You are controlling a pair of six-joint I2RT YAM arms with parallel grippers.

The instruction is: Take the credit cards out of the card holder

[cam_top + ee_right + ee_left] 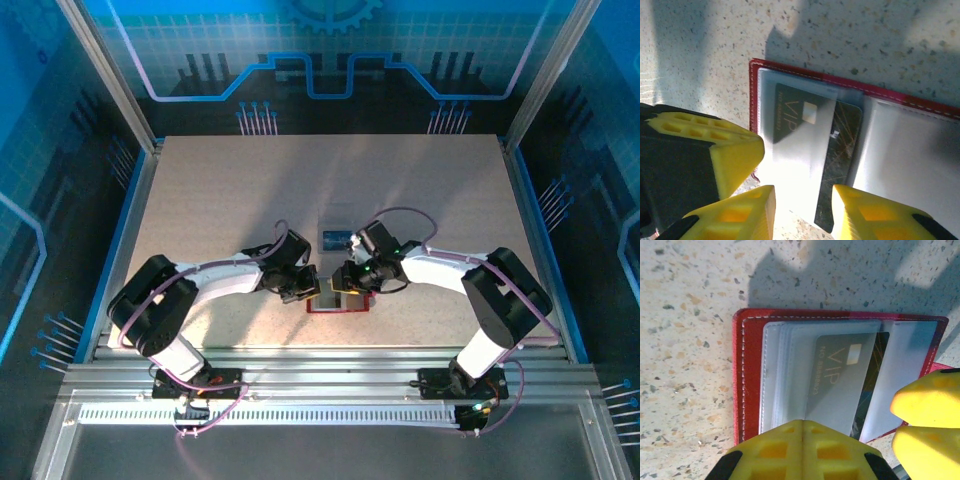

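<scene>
Well, from overhead I saw the card holder lying open and flat on the table, near the middle of its near edge, with both arms bent in over it. The blue card lay flat on or in something clear and rectangular just beyond the holder's far side, apart from it.

The left gripper was fully closed – its two yellow fingers met along a seam with nothing between them – and its tip sat at the near edge of the holder's pale pockets. Whether it pressed down on them I could not tell.

The right gripper was partly open. Through its own camera I saw its fingers standing either side of the near end of a clear pocket. In that pocket sat the black card, marked VIP, tilted a little, its near corner reaching down toward the gap between the fingers. The glare on the plastic was strong, so I could not tell whether either finger touched the card or the sleeve.

From the left wrist camera, the right gripper's fingers showed at the holder's right edge, beside the small red tab.
</scene>
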